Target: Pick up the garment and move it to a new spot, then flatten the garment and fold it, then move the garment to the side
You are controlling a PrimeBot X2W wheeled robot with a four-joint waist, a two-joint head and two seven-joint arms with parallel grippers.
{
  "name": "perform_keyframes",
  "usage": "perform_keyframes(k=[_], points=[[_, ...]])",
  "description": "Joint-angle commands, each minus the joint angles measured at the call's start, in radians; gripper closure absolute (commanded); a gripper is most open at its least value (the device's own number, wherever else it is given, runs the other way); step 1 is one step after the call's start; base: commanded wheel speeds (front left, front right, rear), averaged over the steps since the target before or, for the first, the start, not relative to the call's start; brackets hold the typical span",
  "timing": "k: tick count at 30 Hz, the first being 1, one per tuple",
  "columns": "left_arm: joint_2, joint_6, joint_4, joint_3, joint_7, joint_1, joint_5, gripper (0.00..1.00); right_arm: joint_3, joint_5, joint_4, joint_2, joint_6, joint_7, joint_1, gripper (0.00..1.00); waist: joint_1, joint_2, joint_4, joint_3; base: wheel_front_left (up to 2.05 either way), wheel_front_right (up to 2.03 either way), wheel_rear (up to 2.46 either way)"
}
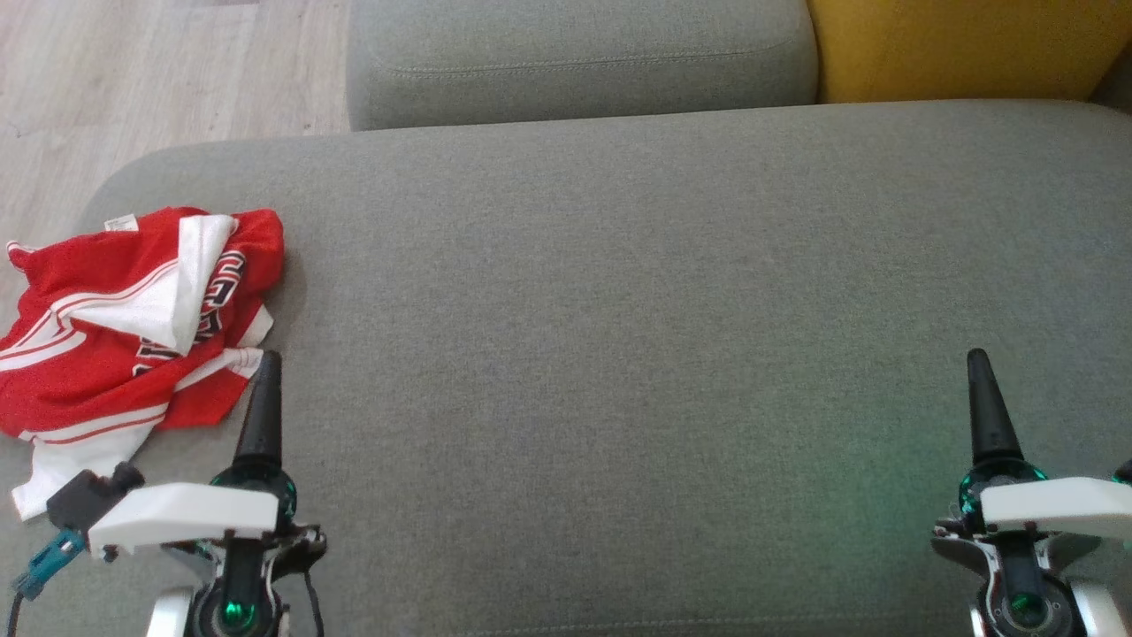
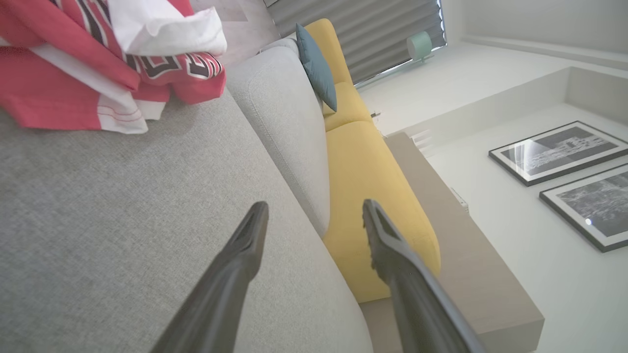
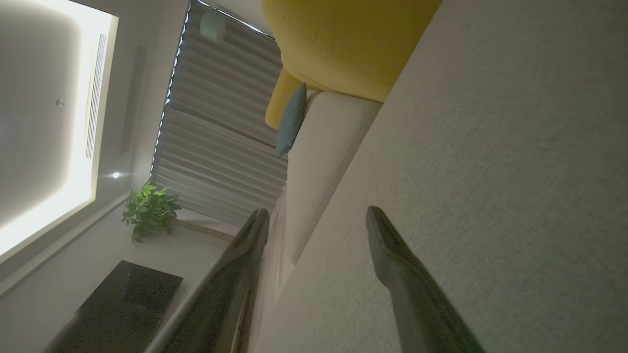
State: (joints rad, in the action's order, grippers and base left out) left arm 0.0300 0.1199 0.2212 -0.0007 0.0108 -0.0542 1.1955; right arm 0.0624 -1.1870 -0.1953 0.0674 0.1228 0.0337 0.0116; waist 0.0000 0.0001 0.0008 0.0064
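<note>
- Head view: the garment [image 1: 133,327], a crumpled red and white jersey with dark lettering, lies bunched at the left end of the grey seat [image 1: 619,310].
- My left tool [image 1: 264,380] hovers at the lower left. One dark finger points up the view, its tip just beside the jersey's lower right hem.
- My right tool [image 1: 980,376] is at the lower right, over bare grey fabric and well apart from the jersey.
- Beyond the seat are a second grey cushion [image 1: 575,62], a yellow cushion [image 1: 964,44] and the wooden floor [image 1: 133,80].
- Left wrist view: my left tool [image 2: 315,206] is spread wide with nothing between its fingers [image 2: 245,245].
- The garment [image 2: 59,83] sits in the upper left corner on the grey seat [image 2: 122,220], with bare fabric between it and my fingertips.
- Further off I see a teal pillow [image 2: 316,68] on the yellow cushion [image 2: 368,186], and two framed pictures [image 2: 559,152] on the wall.
- Right wrist view: my right tool [image 3: 318,212] is also spread wide and holds nothing.
- One finger lies over the grey seat [image 3: 490,171].
- Past it are the yellow cushion [image 3: 343,44], the teal pillow [image 3: 292,120], grey blinds [image 3: 221,122] and a green plant [image 3: 147,215].
</note>
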Motion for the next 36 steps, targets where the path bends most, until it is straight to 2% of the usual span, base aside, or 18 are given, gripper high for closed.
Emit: perform_keyframes(k=[1,22,36], points=[[0.013,0.003,-0.043,0.003,0.01,-0.057,-0.025,0.0,-0.014,0.028,0.045,0.021,0.003,-0.013,0.054,0.0,0.0,-0.0001,0.0,0.0,0.0,0.0,0.0],[0.015,-0.005,-0.077,-0.031,0.071,-0.076,-0.347,0.0,-0.065,0.367,0.109,0.033,0.004,-0.031,0.055,0.0,0.0,-0.0001,-0.003,0.009,0.0,0.0,0.0],[0.017,-0.012,-0.083,-0.053,0.112,-0.081,-0.543,0.0,-0.086,0.543,0.123,0.022,0.005,-0.046,0.042,0.0,0.0,-0.0001,-0.003,0.013,0.0,0.0,0.0]])
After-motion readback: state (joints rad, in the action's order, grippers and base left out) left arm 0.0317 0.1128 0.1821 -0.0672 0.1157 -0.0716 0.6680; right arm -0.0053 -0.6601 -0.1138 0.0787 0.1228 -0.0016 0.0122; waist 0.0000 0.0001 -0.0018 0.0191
